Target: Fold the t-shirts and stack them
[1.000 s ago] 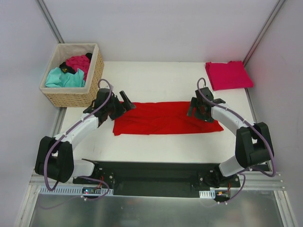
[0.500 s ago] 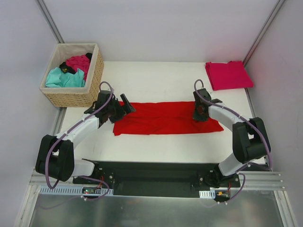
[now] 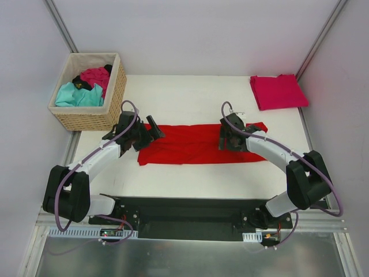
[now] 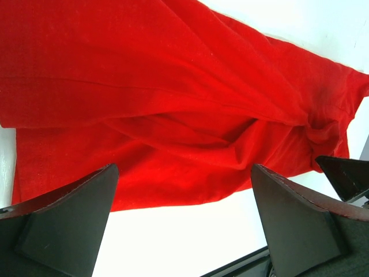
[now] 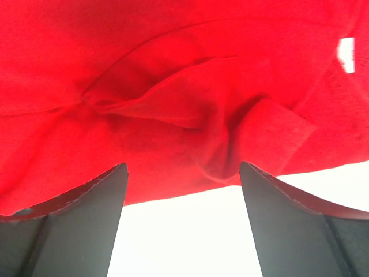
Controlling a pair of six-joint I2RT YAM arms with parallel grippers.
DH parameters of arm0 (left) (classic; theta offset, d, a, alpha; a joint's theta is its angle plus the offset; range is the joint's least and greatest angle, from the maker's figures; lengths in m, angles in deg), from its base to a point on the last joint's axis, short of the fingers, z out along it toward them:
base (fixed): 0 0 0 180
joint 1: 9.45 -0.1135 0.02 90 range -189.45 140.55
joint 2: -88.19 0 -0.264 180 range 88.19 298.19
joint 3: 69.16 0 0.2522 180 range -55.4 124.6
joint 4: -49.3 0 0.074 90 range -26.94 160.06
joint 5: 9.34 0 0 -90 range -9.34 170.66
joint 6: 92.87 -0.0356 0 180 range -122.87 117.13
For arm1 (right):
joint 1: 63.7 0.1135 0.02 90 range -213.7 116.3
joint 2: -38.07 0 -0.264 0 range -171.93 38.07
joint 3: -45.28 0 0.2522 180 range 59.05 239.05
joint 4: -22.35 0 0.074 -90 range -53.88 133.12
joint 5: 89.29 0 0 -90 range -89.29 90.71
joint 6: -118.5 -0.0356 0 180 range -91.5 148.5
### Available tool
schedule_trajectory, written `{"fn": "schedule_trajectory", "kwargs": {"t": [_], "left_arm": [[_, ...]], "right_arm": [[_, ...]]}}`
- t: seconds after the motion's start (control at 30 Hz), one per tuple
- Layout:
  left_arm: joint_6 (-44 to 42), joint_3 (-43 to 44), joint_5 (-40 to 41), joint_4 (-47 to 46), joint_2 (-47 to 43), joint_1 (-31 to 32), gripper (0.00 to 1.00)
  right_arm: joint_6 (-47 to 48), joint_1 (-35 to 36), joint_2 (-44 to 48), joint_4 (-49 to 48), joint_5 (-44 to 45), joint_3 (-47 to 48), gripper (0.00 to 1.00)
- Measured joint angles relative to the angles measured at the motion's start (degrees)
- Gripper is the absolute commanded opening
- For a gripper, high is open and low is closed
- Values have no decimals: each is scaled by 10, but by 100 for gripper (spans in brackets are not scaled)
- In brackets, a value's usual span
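Note:
A bright red t-shirt (image 3: pixel 190 144) lies as a long band across the middle of the table, wrinkled near its right end (image 4: pixel 323 124). My left gripper (image 3: pixel 154 130) hovers open at the shirt's left end, and in the left wrist view its fingers (image 4: pixel 184 173) straddle the cloth's near edge with nothing between them. My right gripper (image 3: pixel 226 137) is open over the shirt's right part; a small fold of red cloth (image 5: pixel 230 150) bulges just ahead of its spread jaws (image 5: pixel 181 173). A folded pinkish crimson t-shirt (image 3: pixel 278 91) rests at the far right corner.
A tan wicker basket (image 3: pixel 115 86) stands off the table's far left corner, holding teal (image 3: pixel 78 95), magenta (image 3: pixel 95 75) and black (image 3: pixel 81 82) shirts. The black base rail (image 3: pixel 184 216) runs along the near edge.
My right gripper has slid left along the red shirt, shutting briefly and opening again; the shirt's right end has stayed about where it was. The left arm has barely moved.

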Motion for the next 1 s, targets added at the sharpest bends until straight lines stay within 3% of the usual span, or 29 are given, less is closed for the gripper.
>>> {"fn": "schedule_trajectory", "kwargs": {"t": [0.2, 0.47, 0.7, 0.93, 1.0], "left_arm": [[0, -2, 0, 0, -2, 0, 99], [-1, -2, 0, 0, -2, 0, 99], [-11, -2, 3, 1, -2, 0, 99], [-14, -1, 2, 2, 10, 0, 99], [-14, -1, 2, 2, 14, 0, 99]], "right_arm": [[4, -3, -15, 12, 41, 32, 83], [21, -45, -111, -8, 46, 110, 82], [28, -78, -148, -14, 37, 117, 74], [31, -89, -157, -19, 28, 119, 34], [29, -89, -163, -21, 26, 119, 27]]}}
